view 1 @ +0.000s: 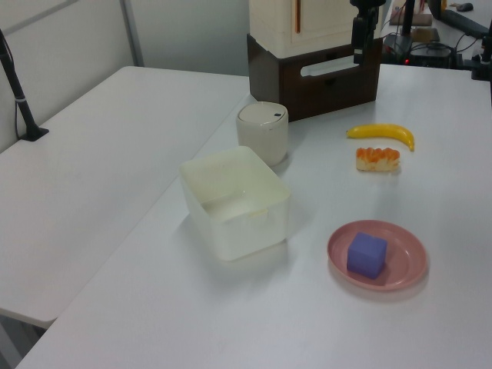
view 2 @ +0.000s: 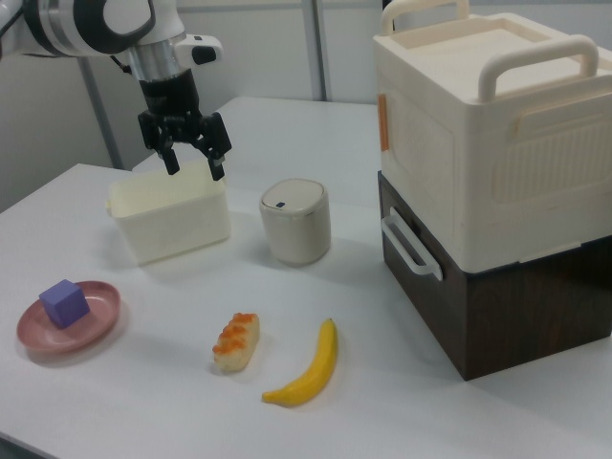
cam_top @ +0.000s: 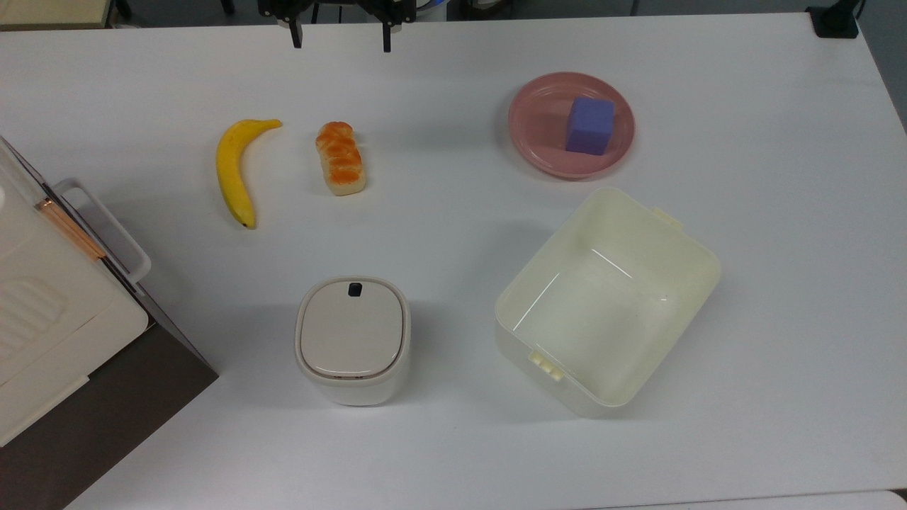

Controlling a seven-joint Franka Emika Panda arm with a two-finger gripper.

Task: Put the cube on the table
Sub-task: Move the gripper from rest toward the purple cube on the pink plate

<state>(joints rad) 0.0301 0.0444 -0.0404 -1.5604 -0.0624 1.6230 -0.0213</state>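
Top view, from its left edge: a cream box with handles (cam_top: 42,297) stands on a dark brown cabinet (cam_top: 106,411) at the corner of the table (cam_top: 453,453). Next comes a banana (cam_top: 234,170), then a bread roll (cam_top: 341,157) just beside it, the 2 apart. Nearer the top view's bottom stands a small cream bin with a closed lid (cam_top: 352,340). Above the roll, at the frame's upper edge, the gripper (cam_top: 340,35) hangs over the table with its 2 fingers spread wide and nothing between them. Further right lies a pink plate (cam_top: 538,134) with the cube (cam_top: 589,125) resting on it, toward the plate's right side. Just below the plate in the top view sits an open cream tub (cam_top: 609,297), close to the plate but not touching.

Right view shows the gripper (view 2: 191,158) raised in front of the tub (view 2: 172,225), fingers apart and empty, well apart from the cube (view 2: 64,303) on the plate (view 2: 91,330) at the right view's lower left.
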